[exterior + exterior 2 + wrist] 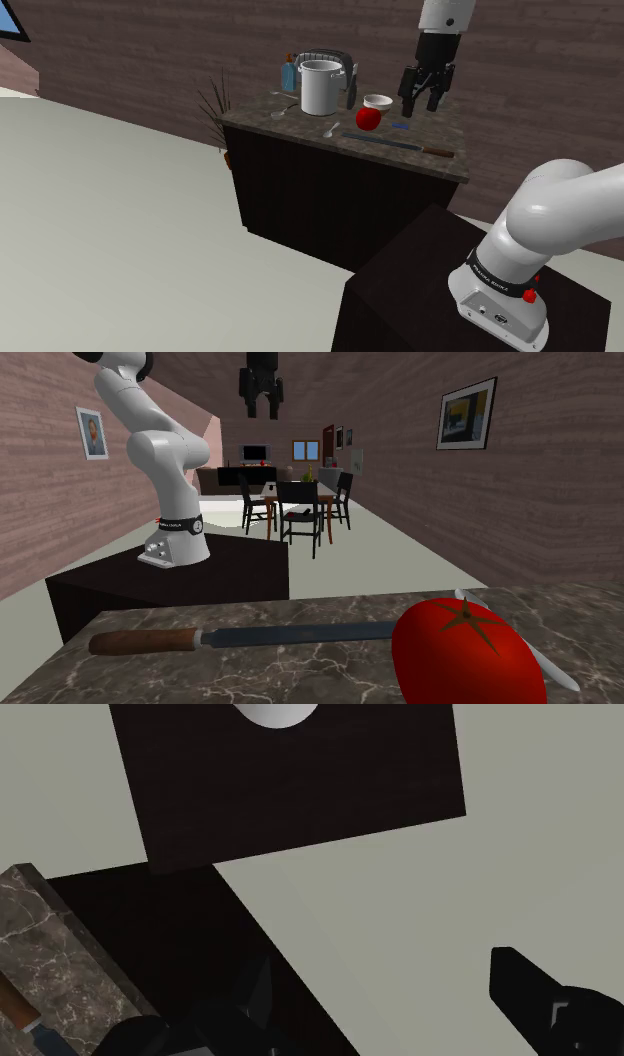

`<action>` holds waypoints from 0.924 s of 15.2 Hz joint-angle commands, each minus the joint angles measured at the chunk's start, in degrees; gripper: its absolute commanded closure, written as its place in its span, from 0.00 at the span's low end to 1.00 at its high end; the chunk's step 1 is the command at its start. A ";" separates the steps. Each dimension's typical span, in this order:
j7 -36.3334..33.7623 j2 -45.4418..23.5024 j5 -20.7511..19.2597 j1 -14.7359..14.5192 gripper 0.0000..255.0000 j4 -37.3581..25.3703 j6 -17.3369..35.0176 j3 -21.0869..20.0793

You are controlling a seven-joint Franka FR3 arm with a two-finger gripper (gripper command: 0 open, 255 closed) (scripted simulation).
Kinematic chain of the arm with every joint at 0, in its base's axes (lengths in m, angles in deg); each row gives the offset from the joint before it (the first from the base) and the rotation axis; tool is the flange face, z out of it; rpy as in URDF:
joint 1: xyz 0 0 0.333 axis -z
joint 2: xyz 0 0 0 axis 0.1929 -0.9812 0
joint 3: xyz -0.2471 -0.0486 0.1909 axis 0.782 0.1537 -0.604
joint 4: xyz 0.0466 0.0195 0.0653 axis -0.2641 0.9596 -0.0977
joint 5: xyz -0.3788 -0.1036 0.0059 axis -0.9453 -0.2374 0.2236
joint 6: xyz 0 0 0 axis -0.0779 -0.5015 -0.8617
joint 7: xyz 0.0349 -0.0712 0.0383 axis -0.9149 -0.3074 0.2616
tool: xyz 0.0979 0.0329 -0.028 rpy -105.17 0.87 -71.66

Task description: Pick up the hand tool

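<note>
Hovering open above the counter (300, 128), the gripper (422, 106) should be lowered toward seven o'clock in the shoulder view, where the hand tool (395, 146) lies flat, and centred across its shaft.

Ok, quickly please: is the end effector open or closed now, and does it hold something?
The black two-finger end effector: open, fingers apart, holding nothing.

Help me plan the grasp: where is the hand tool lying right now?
In the shoulder view the hand tool lies flat near the marble counter's near edge, just in front of the red tomato, its brown handle pointing to that view's right.
</note>
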 commanded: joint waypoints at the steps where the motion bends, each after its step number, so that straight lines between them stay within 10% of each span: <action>1: 0.00 0.00 0.00 0.00 0.00 0.00 0.00 0.00; 14: 22.18 -10.41 -11.79 2.66 0.00 6.55 18.27 13.82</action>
